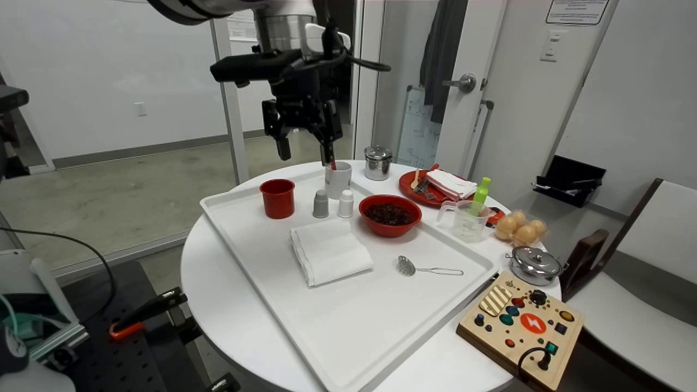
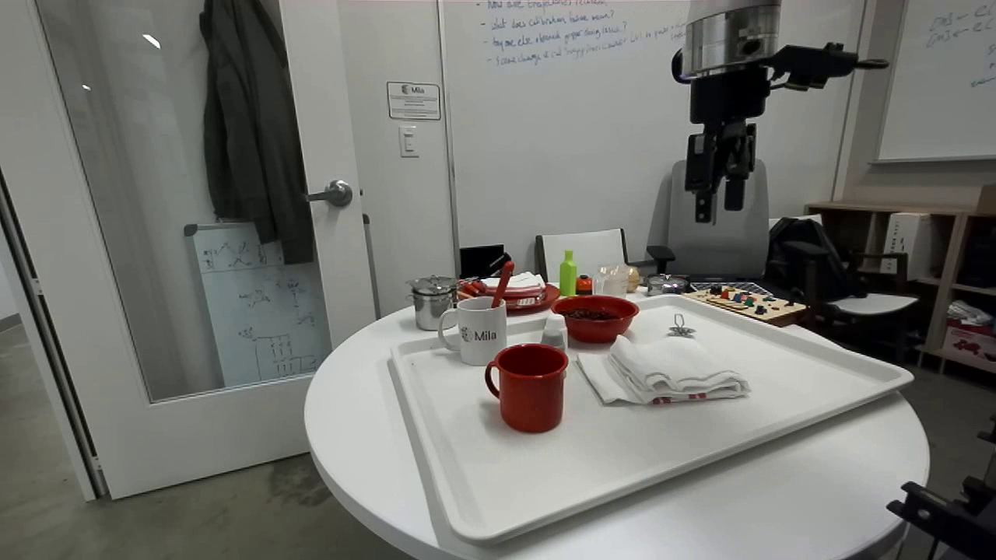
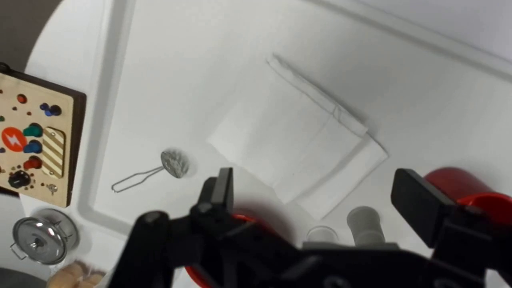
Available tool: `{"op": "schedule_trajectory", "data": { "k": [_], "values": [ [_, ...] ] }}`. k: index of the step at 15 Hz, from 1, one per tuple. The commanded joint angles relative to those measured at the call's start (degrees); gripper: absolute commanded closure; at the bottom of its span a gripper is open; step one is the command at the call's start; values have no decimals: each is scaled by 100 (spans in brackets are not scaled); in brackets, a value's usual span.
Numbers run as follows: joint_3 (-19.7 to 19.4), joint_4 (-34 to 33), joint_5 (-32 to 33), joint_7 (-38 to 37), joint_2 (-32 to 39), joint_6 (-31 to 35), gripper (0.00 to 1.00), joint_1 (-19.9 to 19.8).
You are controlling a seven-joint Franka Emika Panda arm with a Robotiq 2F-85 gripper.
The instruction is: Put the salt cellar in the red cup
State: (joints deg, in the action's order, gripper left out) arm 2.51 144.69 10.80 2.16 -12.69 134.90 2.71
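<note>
Grey salt cellar stands between the red cup and white shaker, fingers spread above

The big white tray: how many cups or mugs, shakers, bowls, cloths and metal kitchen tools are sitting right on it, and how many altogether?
Cups or mugs: 2 (red cup, white mug)
Shakers: 2 (grey shaker, white shaker)
Bowls: 1 (red bowl)
Cloths: 1 (folded white cloth)
Metal kitchen tools: 1 (skimmer)
Total: 7
</note>
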Motion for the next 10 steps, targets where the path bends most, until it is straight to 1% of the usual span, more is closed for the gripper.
{"op": "schedule_trajectory", "data": {
  "k": [1, 2, 4, 5, 7, 10],
  "values": [
    [47, 327, -207, -256, 96, 1323, 0, 29],
    [144, 482, -253, -334, -17, 1515, 0, 112],
    [264, 475, -259, -329, 113, 1828, 0, 204],
    [315, 402, -284, -295, 215, 1871, 0, 254],
    [394, 69, -339, -169, 607, 1826, 0, 345],
    [508, -392, -196, -229, 1117, 1686, 0, 379]
  ]
}}
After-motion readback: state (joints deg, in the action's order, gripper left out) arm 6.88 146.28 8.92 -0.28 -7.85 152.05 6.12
